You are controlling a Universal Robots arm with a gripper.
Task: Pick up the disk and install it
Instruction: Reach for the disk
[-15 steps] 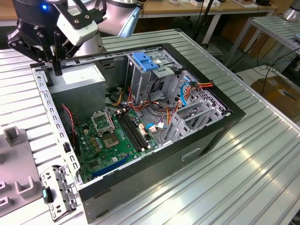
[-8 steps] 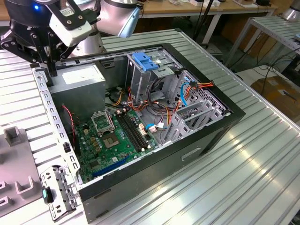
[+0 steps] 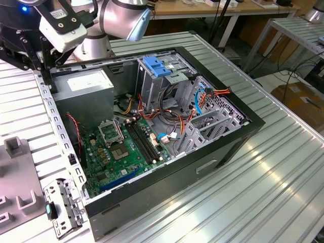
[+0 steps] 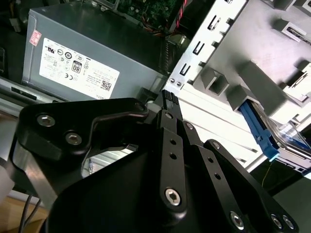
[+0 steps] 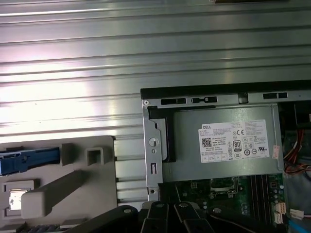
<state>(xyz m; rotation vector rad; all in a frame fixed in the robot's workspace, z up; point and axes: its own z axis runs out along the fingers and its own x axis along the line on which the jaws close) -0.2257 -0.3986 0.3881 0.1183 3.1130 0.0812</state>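
Note:
The disk (image 4: 260, 133) lies in a grey moulded fixture (image 4: 252, 73) beside the computer case, its bright blue rail (image 5: 26, 161) towards me. My gripper (image 3: 48, 81) hangs over the case's perforated rim, near the corner by the power supply. It stands apart from the disk. In the second wrist view its black fingers (image 4: 167, 104) come together to one narrow tip with nothing between them. In the first wrist view the gripper's black links (image 5: 175, 216) sit over the edge of the motherboard.
The open black case (image 3: 217, 152) lies on a ribbed aluminium table (image 3: 283, 177). Inside are a grey power supply with a white sticker (image 3: 83, 88), a green motherboard (image 3: 126, 147), a drive cage with a blue latch (image 3: 157, 66) and loose cables (image 3: 177, 121). A metal bracket (image 3: 63, 202) lies by the fixture (image 3: 20, 187).

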